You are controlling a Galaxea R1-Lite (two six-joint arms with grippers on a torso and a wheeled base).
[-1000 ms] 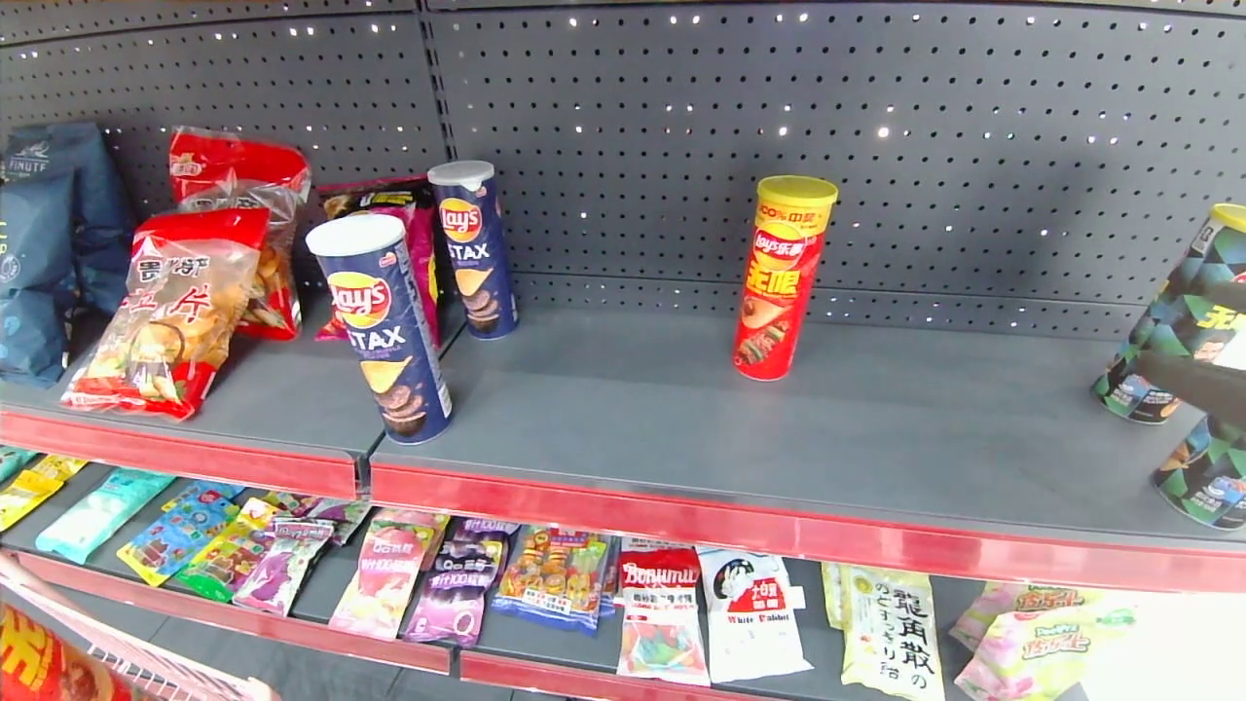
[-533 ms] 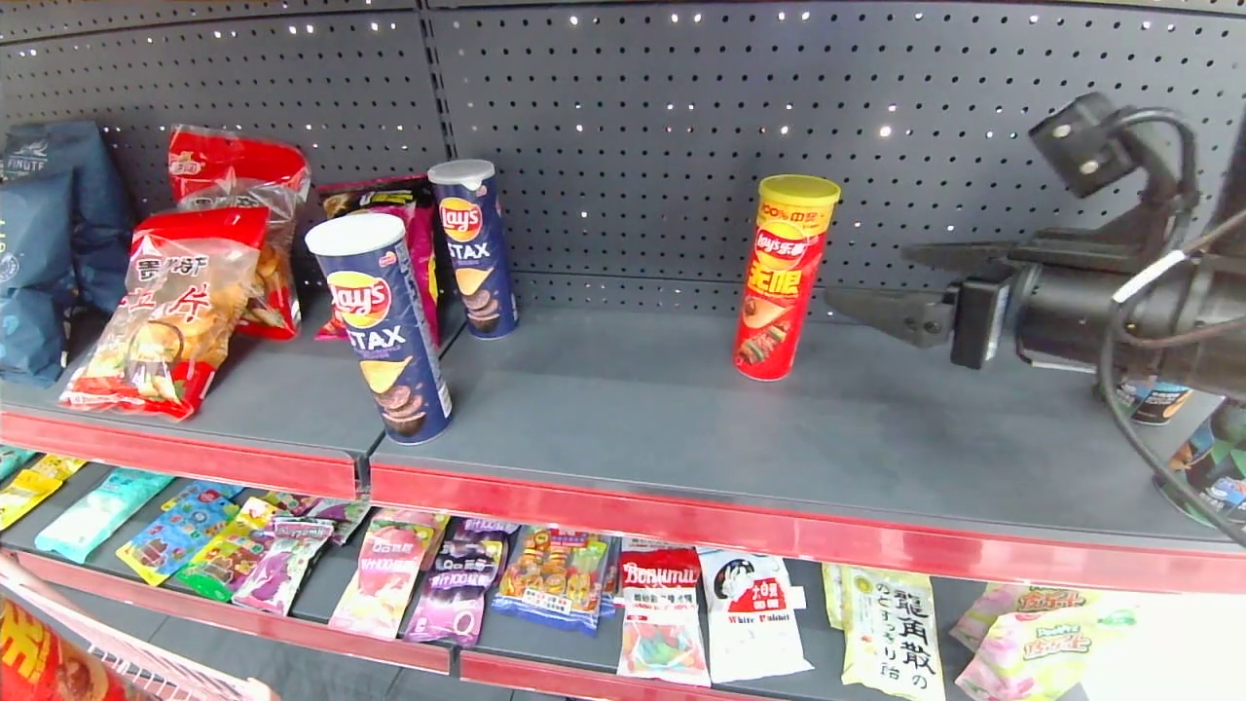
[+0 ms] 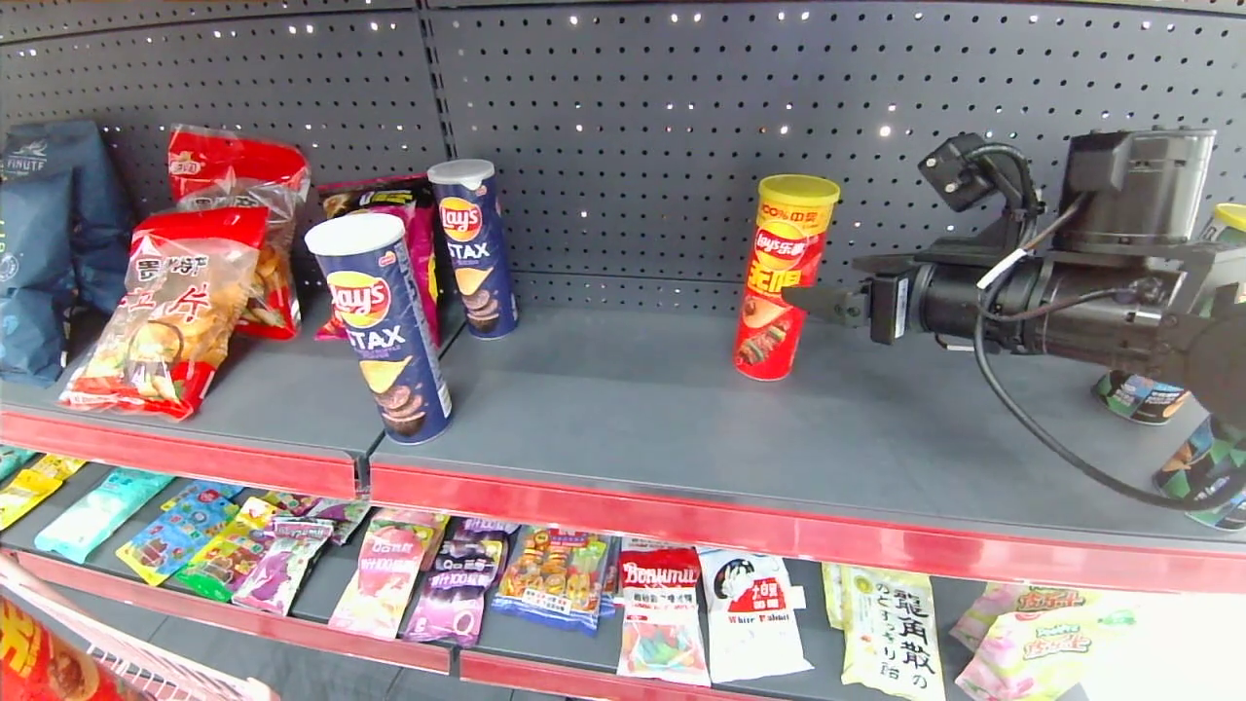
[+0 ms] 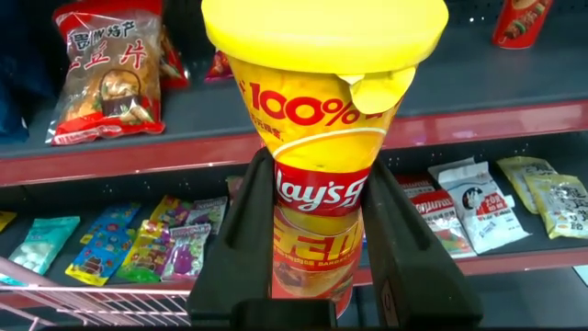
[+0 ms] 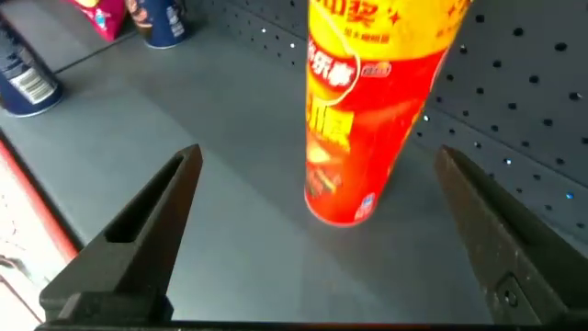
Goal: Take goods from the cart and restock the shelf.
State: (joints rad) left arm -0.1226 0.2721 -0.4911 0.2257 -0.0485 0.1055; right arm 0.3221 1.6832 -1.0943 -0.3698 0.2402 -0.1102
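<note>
A red chips can (image 3: 782, 277) with a yellow lid stands upright on the grey upper shelf (image 3: 633, 419). My right gripper (image 3: 827, 287) comes in level from the right and is open. In the right wrist view, the red can (image 5: 367, 119) stands in line with the gap of the right gripper (image 5: 320, 158), whose fingertips (image 5: 184, 170) stay clear of it. My left gripper (image 4: 322, 216) is shut on a yellow-lidded chips can (image 4: 317, 119), held upright out in front of the shelves.
Two blue cans (image 3: 380, 326) (image 3: 474, 248) and snack bags (image 3: 170, 312) fill the shelf's left part. Green patterned cans (image 3: 1149, 394) stand behind my right arm. Candy packets (image 3: 555, 574) line the lower shelf. The cart's wire rim (image 3: 97, 647) shows at bottom left.
My right arm has swung in from the right edge and moved left along the shelf, bringing its open fingers up to the red can. The goods on the shelf have not moved.
</note>
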